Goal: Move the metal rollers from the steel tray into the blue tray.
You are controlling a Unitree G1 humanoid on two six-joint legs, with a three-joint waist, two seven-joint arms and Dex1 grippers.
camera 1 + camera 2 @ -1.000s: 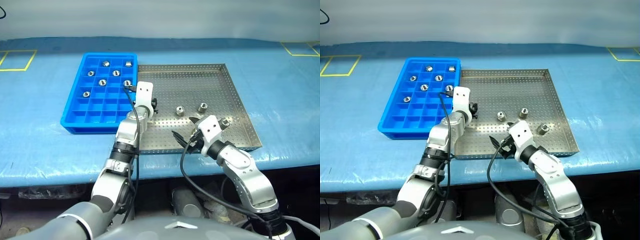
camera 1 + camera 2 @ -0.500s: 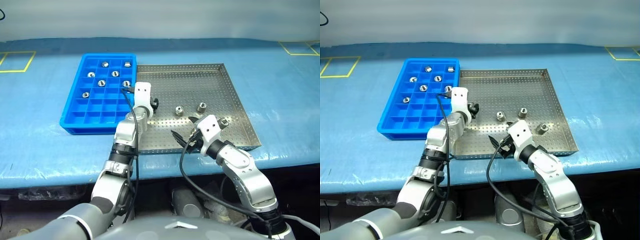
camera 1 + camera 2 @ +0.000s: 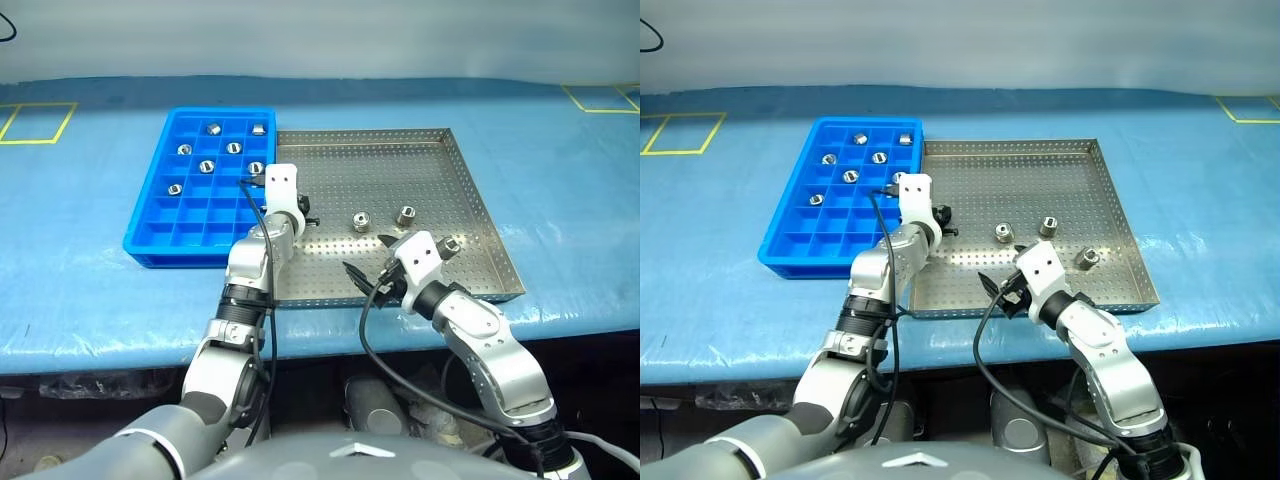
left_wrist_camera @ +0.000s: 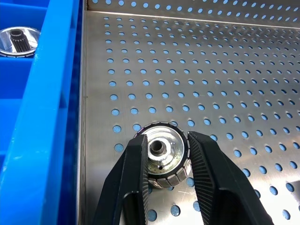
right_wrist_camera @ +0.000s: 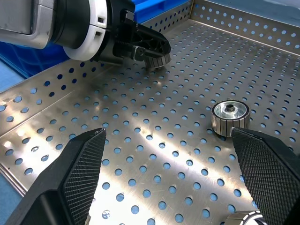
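Left gripper point(image 4: 165, 161) has its jaws clamped on a metal roller point(image 4: 163, 153) at the steel tray point(image 3: 400, 160), by its edge next to the blue tray point(image 3: 160, 200). Lift straight up before crossing the rim — aim for a vacant cell. Right gripper point(image 5: 164, 173) idles with jaws wide apart.

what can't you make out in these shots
- Roller in the left claw: its lower part is hidden by the fingers in the left wrist view, so whether it is off the steel tray cannot be told.
- Another roller: cut off by the right wrist view's edge.
- Blue tray rollers: too small for detail in the eye views.
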